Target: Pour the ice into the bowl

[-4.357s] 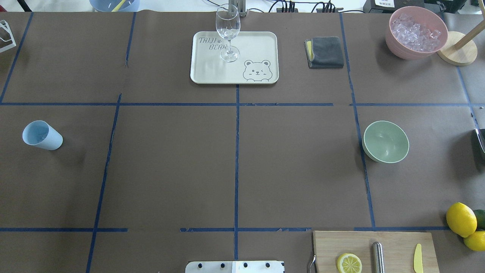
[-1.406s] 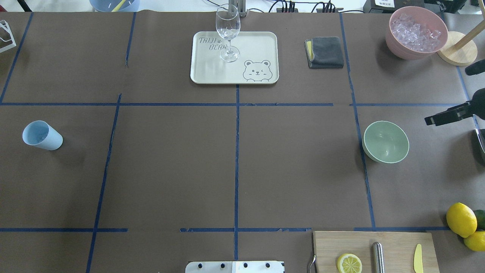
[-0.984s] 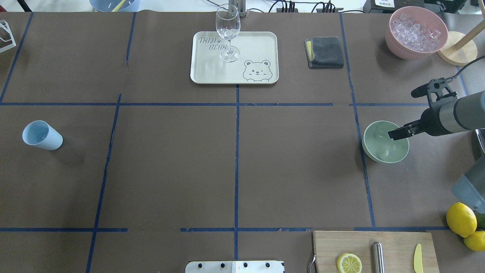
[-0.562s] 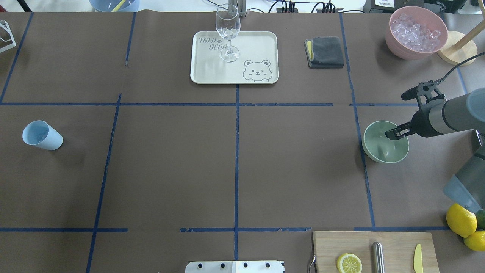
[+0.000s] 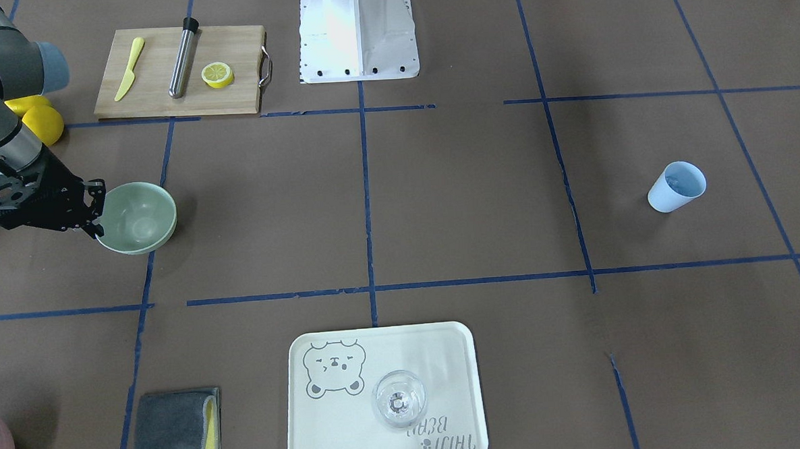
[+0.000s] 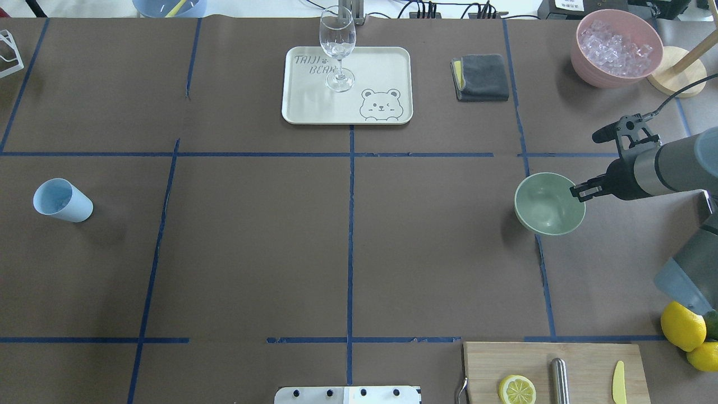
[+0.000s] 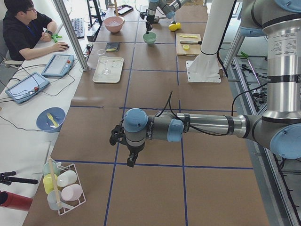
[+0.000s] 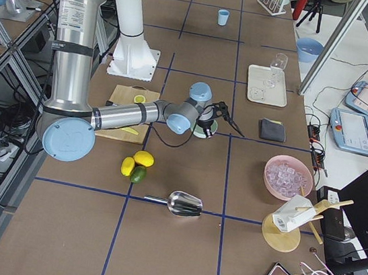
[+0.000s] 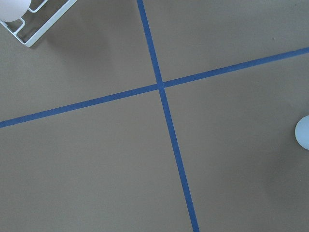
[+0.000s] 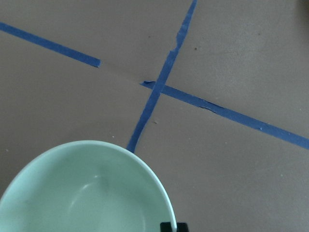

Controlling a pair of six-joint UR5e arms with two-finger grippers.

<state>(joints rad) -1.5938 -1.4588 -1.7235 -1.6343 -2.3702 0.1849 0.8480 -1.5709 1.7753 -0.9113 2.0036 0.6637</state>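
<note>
- Far to the robot's left, the left gripper (image 7: 130,162) hangs fingers-down over bare table near a white wire rack (image 7: 66,197). Only the side view shows it, so I cannot tell whether it is released or clenched.
- The light blue plastic cup (image 6: 61,200) stands upright and alone in the left square, untouched. The clear ice cubes should be inside it, but they are too small to make out.
- At the far middle, a cream rectangular tray with a bear print (image 6: 387,62) carries a clear stemmed wine glass (image 6: 337,39). A folded grey cloth (image 6: 481,77) lies to its right.
- The round pale mint-green matte bowl (image 6: 547,205) sits over a tape line, empty. The right gripper (image 6: 579,192) is clenched on the rim nearest its arm. I cannot tell whether the bowl is clear of the table.
- Judged step: fetching the bowl, with pouring not yet begun. Cup and bowl are well apart, so next the bowl needs carrying level toward the middle and setting down flat. A rim pinch on a smooth bowl may swing or slip.
- Further right are a pink round container of whitish chunks (image 6: 600,81), a wooden board (image 6: 589,359) and whole lemons (image 6: 682,324).
- The surface is brown paper (image 6: 252,252) squared off with blue tape (image 6: 350,224).
- In the room, a person (image 7: 23,35) sits at a side bench with tablets.
</note>
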